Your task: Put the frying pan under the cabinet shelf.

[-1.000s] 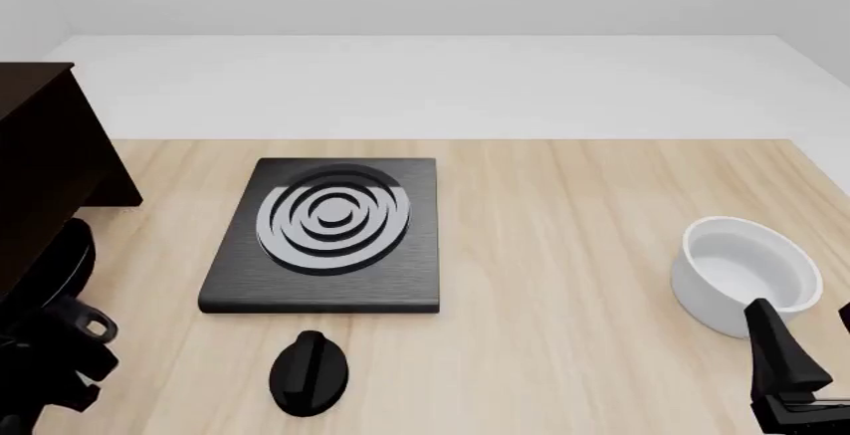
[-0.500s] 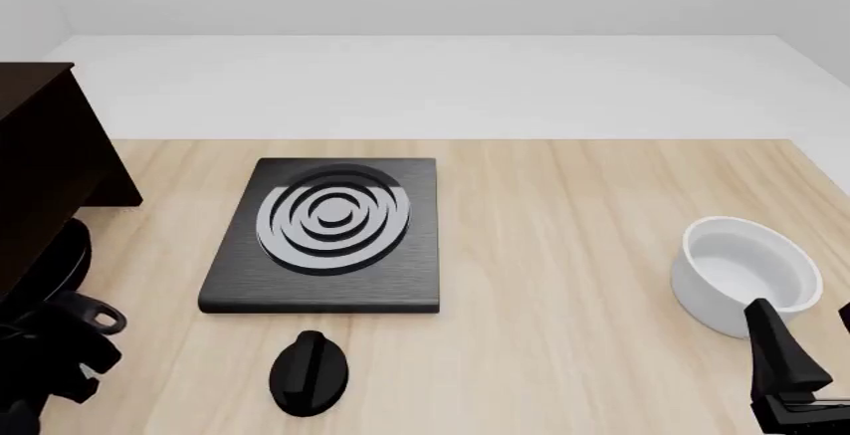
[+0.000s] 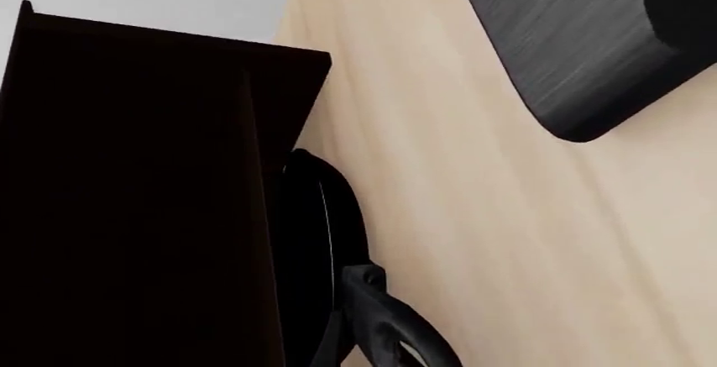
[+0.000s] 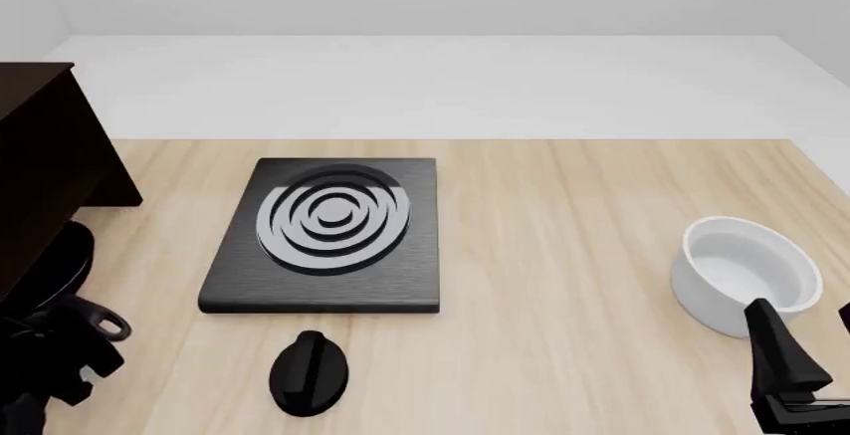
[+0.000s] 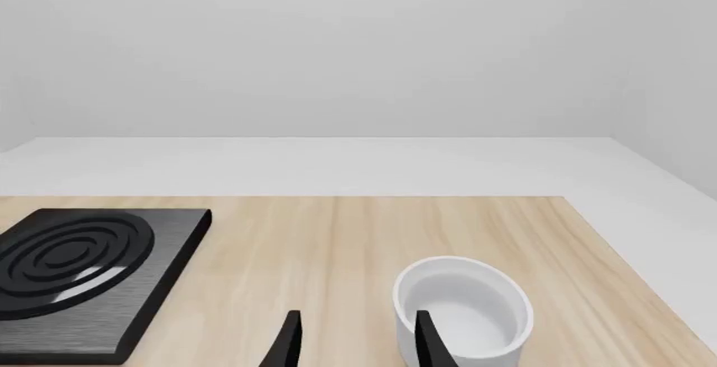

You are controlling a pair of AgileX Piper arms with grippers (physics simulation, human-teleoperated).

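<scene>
Under the cabinet shelf (image 4: 47, 171): frying pan (image 3: 325, 241) mostly tucked in.
Left hand: we cannot tell its opening.
Right hand (image 5: 353, 342): open, empty.
Risk: we may drag the pan out.

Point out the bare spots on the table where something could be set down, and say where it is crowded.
Widest bare wood lies between the stove plate and the white pot. A strip runs behind the plate to the table's far edge. A narrower patch sits right of the knob. The near left is crowded: cabinet, frying pan and left gripper.
</scene>
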